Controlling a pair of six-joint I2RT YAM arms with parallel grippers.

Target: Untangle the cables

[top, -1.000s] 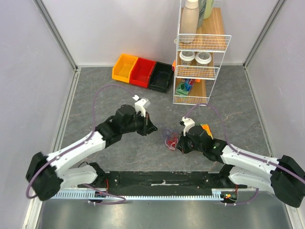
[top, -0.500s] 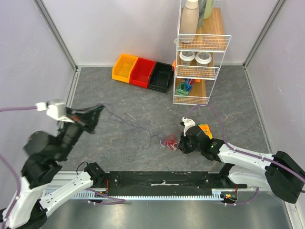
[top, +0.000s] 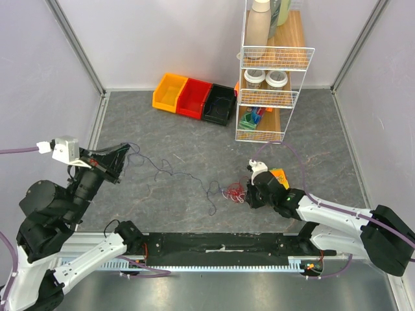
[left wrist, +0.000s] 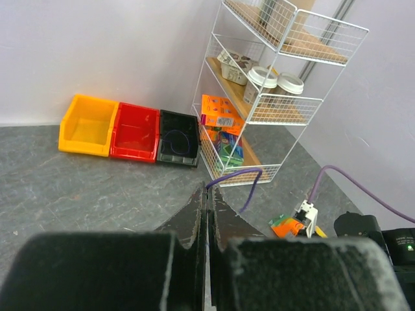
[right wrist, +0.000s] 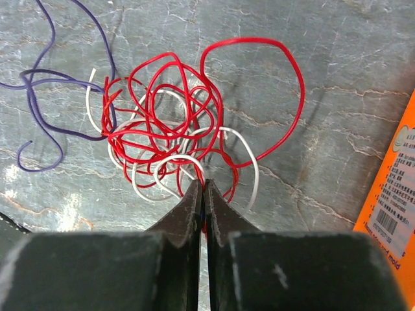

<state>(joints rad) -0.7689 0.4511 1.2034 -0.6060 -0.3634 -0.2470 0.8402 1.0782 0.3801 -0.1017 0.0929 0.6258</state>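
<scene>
Right jaws pinch red-white tangle (right wrist: 170,123); left jaws, seemingly, blue cable (top: 170,170).

No text, number or brand legible in any view. Flat orange printed packet (right wrist: 397,184), right edge of the right wrist view: several lines of small black print run slantwise across it, too fine and blurred to make out a single word. Orange cardboard box (left wrist: 220,111) on the bottom tier of the white wire shelf rack (left wrist: 285,103), centre of the left wrist view: rows of small dark marks or pictures on its face, unreadable; labels on the two white-lidded jars (left wrist: 275,81) above it cannot be read either.
</scene>
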